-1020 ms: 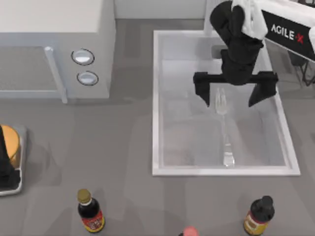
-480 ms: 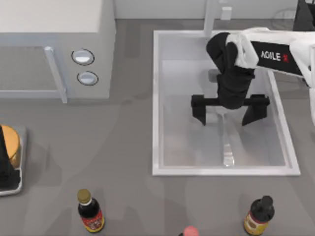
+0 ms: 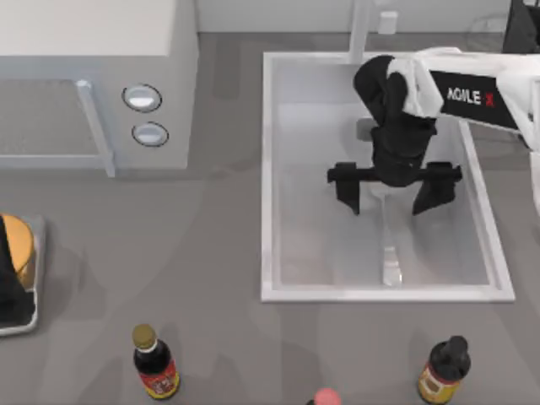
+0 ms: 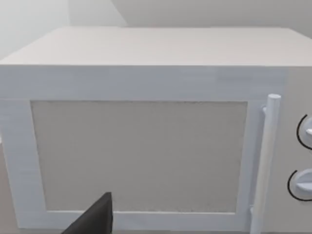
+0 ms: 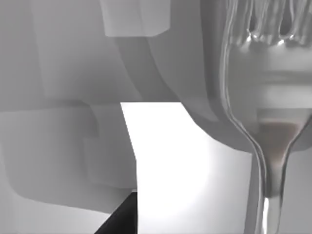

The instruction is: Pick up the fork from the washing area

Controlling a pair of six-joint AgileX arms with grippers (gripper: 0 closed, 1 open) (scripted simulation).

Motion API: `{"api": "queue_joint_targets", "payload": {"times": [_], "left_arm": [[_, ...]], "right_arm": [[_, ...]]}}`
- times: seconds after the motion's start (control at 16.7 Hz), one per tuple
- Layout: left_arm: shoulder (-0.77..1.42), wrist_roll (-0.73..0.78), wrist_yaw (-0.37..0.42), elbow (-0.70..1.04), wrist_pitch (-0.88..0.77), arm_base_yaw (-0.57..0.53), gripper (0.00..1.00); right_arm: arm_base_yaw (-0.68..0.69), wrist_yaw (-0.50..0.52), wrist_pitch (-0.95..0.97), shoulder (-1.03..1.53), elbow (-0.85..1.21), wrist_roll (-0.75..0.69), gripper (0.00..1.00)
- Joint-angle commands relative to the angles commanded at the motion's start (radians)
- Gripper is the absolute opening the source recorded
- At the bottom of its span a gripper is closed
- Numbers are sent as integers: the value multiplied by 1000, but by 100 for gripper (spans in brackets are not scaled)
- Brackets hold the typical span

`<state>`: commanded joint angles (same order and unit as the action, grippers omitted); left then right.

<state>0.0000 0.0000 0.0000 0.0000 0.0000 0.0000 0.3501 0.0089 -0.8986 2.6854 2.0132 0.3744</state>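
Reaching down into the washing area (image 3: 268, 169), a white rectangular sink basin on the right side of the table, the right gripper (image 3: 394, 192) hangs with its two black fingers spread wide apart, holding nothing. The fork (image 3: 388, 245) lies flat on the basin floor, its handle running toward the near rim and its tines hidden under the gripper, between the open fingers. The right wrist view shows the fork's (image 5: 265, 97) shiny head and neck close up. A white faucet post (image 3: 361, 29) stands at the basin's far rim. The left gripper (image 3: 8, 278) sits parked at the table's left edge; I cannot tell how its fingers stand. Left of the sink is a white microwave (image 3: 93, 84) with two round knobs. Three bottles stand along the near edge: a dark sauce bottle (image 3: 154, 363), a red-capped one (image 3: 325, 397) and a black-capped one (image 3: 443, 369).
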Motion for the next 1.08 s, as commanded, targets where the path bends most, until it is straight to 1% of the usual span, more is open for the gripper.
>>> {"api": "queue_joint_targets", "payload": {"times": [0.42, 0.48, 0.9, 0.96, 1.08], "left_arm": [[0, 0, 0, 0, 0, 0, 100], [0, 0, 0, 0, 0, 0, 100], [0, 0, 0, 0, 0, 0, 100], [0, 0, 0, 0, 0, 0, 100], [0, 0, 0, 0, 0, 0, 100]], "right_arm": [[0, 0, 0, 0, 0, 0, 2], [0, 0, 0, 0, 0, 0, 0], [0, 0, 0, 0, 0, 0, 0], [-4, 15, -13, -45, 10, -10, 0], [-3, 15, -28, -46, 25, -9, 0]]}}
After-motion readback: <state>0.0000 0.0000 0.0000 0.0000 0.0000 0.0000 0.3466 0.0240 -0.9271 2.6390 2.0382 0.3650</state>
